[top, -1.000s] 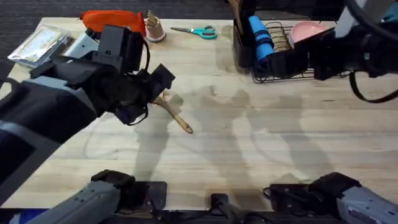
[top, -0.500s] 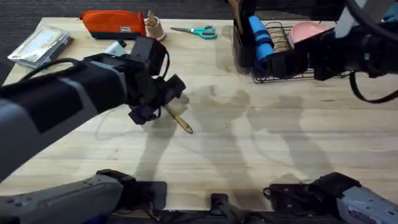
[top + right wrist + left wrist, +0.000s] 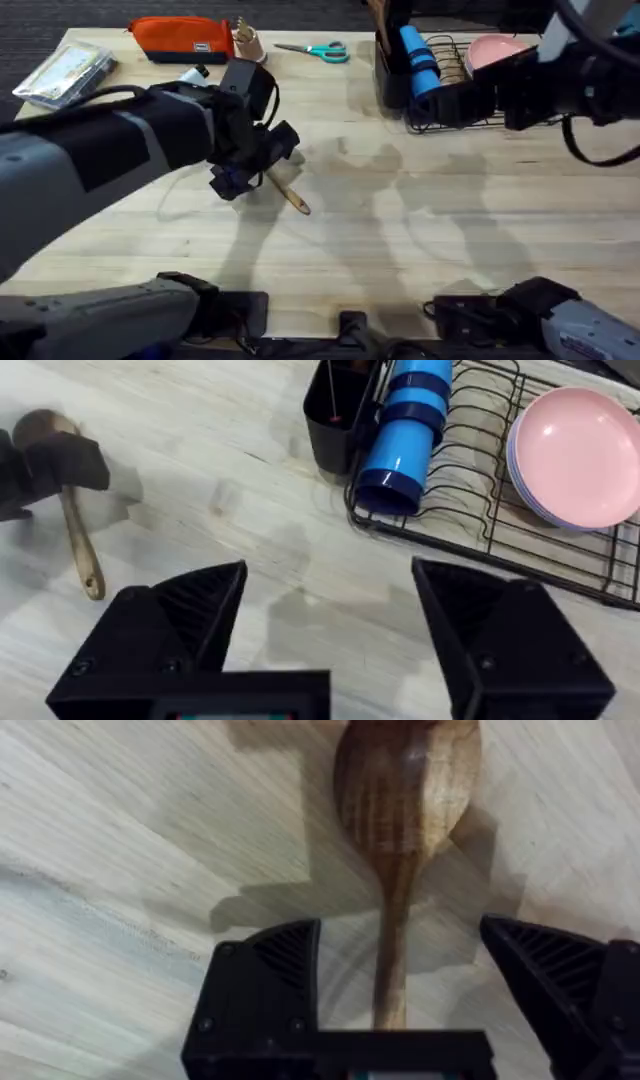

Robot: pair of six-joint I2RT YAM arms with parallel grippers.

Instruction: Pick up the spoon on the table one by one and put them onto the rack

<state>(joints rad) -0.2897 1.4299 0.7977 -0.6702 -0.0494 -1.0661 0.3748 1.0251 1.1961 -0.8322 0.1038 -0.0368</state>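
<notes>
The left tool (image 3: 395,985) stands wide open, its two black fingers (image 3: 270,970) planted on either side of the spoon (image 3: 405,830) without touching it. The slim handle runs straight up the gap between them, and the round bowl lies just beyond the fingertips, flat on the tabletop (image 3: 120,840). From overhead, the left tool (image 3: 262,165) sits low over the bowl end of the spoon (image 3: 290,195), whose handle sticks out from under it toward the near edge of the tabletop (image 3: 450,240).

The right tool (image 3: 330,610) is also spread wide and holds nothing; it hangs above bare wood near the rack (image 3: 480,525). In its own camera the spoon (image 3: 75,535) lies well apart from the rack, with the left tool (image 3: 55,470) dark over the bowl.

The rack (image 3: 455,120) stands at the far right of the tabletop, well away from the spoon. A blue cup (image 3: 418,55) lies tipped in it beside a pink plate (image 3: 495,50), and a tall black utensil holder (image 3: 335,420) stands at the end nearest the spoon.

Along the far edge, beyond the spoon, lie teal-handled scissors (image 3: 318,50), an orange pencil case (image 3: 185,38) and a clear packet (image 3: 62,72).
</notes>
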